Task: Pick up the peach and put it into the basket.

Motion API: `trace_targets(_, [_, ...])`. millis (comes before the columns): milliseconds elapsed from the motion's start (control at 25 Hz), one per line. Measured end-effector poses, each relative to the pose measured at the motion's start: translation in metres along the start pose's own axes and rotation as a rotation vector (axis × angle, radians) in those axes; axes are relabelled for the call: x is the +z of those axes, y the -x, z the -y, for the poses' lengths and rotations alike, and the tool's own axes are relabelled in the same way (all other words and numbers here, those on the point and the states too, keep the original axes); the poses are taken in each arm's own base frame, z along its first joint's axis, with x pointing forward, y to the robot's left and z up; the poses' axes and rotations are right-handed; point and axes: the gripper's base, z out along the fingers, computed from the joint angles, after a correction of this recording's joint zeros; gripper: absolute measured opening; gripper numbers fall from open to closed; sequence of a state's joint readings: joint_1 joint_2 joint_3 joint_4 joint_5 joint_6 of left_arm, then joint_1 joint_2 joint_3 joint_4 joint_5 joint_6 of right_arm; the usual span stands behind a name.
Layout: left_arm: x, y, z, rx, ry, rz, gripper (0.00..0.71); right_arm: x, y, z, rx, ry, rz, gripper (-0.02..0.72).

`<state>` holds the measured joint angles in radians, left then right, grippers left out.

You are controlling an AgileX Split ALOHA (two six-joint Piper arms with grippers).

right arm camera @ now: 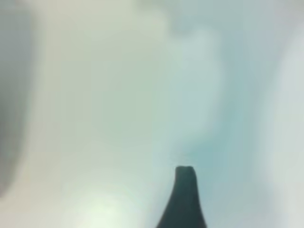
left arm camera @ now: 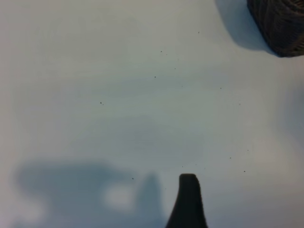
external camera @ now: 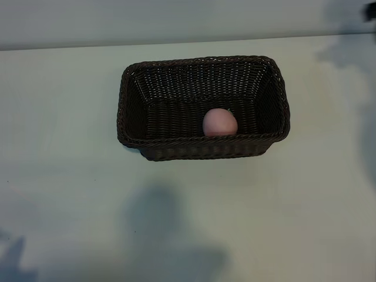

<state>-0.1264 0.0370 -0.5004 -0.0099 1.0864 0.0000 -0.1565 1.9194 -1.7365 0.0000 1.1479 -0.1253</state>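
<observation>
The basket (external camera: 202, 108) is sitting a little above the middle of the exterior frame on the pale tabletop (external camera: 70, 194), its long sides running left to right and its braided rim facing up. The peach (external camera: 220, 123) is lying inside the basket, resting on the woven floor close against the near long wall, slightly right of the basket's middle, with its lower edge hidden behind that wall's rim. Nothing is touching the fruit. Neither arm is appearing clearly in the exterior view; only soft shadows are falling across the lower part of the tabletop and a dark bit is showing at the upper right corner. In the left wrist view the left hand (left arm camera: 188, 202) is hanging over bare tabletop with one dark finger showing at the bottom edge, a corner of the basket (left arm camera: 280, 23) sitting well apart at the upper right; the hand is spread wide and carrying nothing. In the right wrist view the right hand (right arm camera: 184, 199) is showing a single dark finger over a blurred pale surface, and whether it is spread or pressed together I cannot tell.
</observation>
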Motion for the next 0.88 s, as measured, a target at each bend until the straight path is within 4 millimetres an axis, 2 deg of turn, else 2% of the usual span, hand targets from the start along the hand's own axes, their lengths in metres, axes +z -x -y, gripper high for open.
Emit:
trace_targets(120, [0.000,0.000,0.000,0.000,0.000,0.000,0.592,-0.002,-0.010,0.029,0.081,-0.001,-0.049,0.570])
trace_targets(200, [0.000,0.000,0.000,0.000,0.000,0.000,0.592,-0.008,-0.013,0.037,0.104,0.001,-0.048,0.569])
trace_targets(320, [0.000,0.000,0.000,0.000,0.000,0.000,0.592,-0.031,-0.015,0.037,0.112,-0.001,0.001,0.567])
trace_targets(480, [0.000,0.000,0.000,0.000,0.000,0.000,0.592,-0.091,-0.026,0.030,0.115,0.001,0.142,0.567])
trace_targets(600, [0.000,0.000,0.000,0.000,0.000,0.000,0.592,-0.147,-0.046,0.024,0.116,-0.019,0.274,0.567])
trace_targets(720, [0.000,0.000,0.000,0.000,0.000,0.000,0.592,-0.201,-0.086,0.013,0.109,-0.039,0.396,0.567])
trace_targets(880, [0.000,0.000,0.000,0.000,0.000,0.000,0.592,-0.244,-0.150,-0.004,0.103,-0.057,0.507,0.567])
